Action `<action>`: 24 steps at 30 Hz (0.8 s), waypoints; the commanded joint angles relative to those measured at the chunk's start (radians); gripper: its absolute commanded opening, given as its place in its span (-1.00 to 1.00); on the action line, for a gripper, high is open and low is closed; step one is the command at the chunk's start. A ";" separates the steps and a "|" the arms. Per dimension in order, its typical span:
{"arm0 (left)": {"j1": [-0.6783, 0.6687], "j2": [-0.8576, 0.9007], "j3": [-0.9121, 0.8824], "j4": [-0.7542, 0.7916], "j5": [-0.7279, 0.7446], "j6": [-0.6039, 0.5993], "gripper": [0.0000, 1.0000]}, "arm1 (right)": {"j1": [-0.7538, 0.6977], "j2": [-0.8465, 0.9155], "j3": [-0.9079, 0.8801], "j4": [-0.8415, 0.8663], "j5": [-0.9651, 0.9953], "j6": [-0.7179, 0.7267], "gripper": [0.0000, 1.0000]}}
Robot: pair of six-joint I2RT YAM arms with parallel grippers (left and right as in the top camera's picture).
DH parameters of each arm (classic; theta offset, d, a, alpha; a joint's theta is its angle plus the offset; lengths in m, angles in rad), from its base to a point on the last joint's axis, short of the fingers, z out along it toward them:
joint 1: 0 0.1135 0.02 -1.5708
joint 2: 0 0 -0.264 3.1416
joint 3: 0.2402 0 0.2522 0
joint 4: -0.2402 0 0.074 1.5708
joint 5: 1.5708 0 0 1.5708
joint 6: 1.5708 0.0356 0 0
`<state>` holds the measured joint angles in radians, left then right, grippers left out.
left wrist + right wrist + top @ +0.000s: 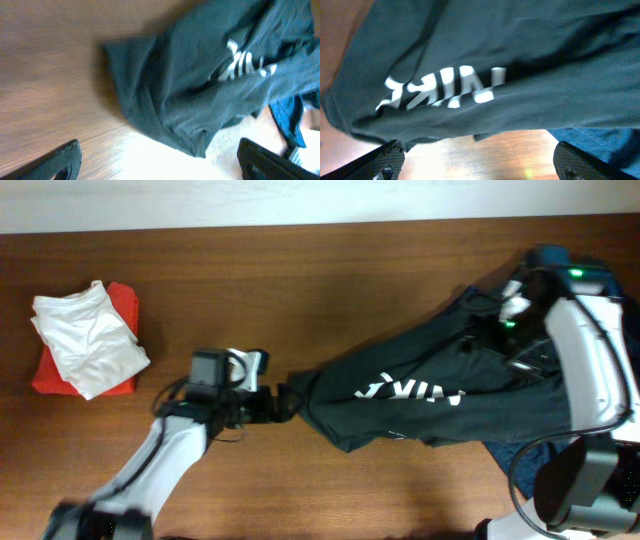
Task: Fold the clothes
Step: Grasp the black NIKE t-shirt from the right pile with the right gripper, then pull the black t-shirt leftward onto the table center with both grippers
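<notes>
Your dark-green T-shirt (420, 420) lies rumpled across the right of the table (300, 280), soft, light and limp, so with left gripper (160, 156) and right gripper (480, 159) both spread open and empty, pinch a gathered edge, probably the hem nearest your left gripper

T-shirt (420, 395): blackish dark green, crumpled and unfolded, lying flat.
Pose: stretched slantwise, one bunched end at the middle of the worktop (300, 280), the rest rising to the far right.
Print (410, 392): small white blocky letters, partly creased.
Navy garment (520, 455): peeks out beneath the T-shirt's lower right edge.
</notes>
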<state>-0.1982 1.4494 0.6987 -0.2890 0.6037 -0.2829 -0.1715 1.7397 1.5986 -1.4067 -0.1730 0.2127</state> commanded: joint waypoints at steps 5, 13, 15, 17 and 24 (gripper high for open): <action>-0.188 0.267 0.003 0.301 0.023 -0.225 -0.22 | -0.105 -0.028 0.012 -0.039 0.006 -0.024 0.97; 0.045 -0.007 0.531 -0.068 -0.318 -0.056 -0.99 | -0.105 -0.028 0.012 -0.028 0.134 -0.020 0.98; 0.135 -0.004 0.534 -0.130 -0.317 -0.032 -0.99 | -0.105 -0.028 0.012 -0.026 0.134 -0.020 0.97; 0.208 -0.002 0.534 -0.086 -0.326 -0.026 -0.99 | -0.105 -0.028 0.012 -0.026 0.134 -0.020 0.97; 0.364 0.261 0.568 0.211 -0.361 0.016 0.32 | -0.105 -0.028 0.012 -0.037 0.134 -0.021 0.97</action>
<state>0.1364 1.6505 1.2251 -0.0769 0.2550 -0.2852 -0.2718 1.7374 1.5990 -1.4406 -0.0589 0.1978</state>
